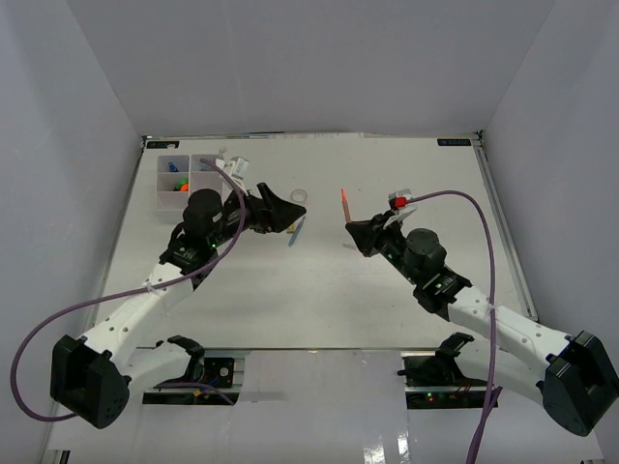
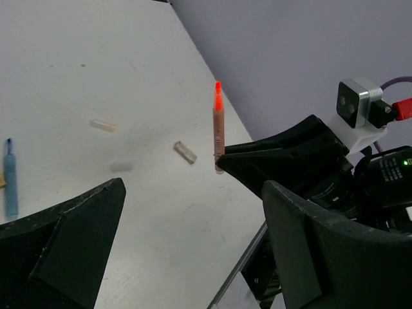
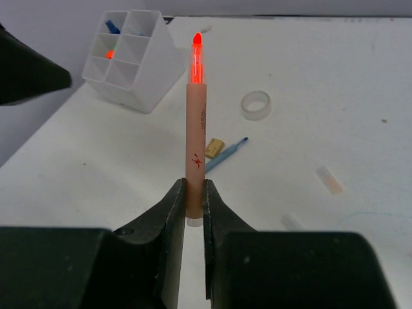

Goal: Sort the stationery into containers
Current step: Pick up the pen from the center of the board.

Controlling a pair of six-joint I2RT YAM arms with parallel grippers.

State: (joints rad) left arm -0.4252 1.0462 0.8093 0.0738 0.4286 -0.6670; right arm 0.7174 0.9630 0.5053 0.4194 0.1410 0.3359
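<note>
My right gripper (image 3: 194,199) is shut on the lower end of an orange highlighter (image 3: 195,122), which is roughly level with its bright uncapped tip toward the back of the table. From above, that highlighter (image 1: 344,205) sticks out beyond the right gripper (image 1: 354,230), right of the table's middle. My left gripper (image 2: 193,187) hangs open and holds nothing; the highlighter (image 2: 219,129) is ahead of it. Seen from above, the left gripper (image 1: 287,213) is near the middle. The white six-compartment organiser tray (image 1: 158,188) sits at the far left, with blue, orange and green items in it.
On the table lie a blue pen (image 3: 225,154), a brass clip (image 3: 214,147), a tape ring (image 3: 255,105) and a small pale stick (image 3: 329,180). The tray (image 3: 154,84) stands far left in the right wrist view. White walls enclose the table.
</note>
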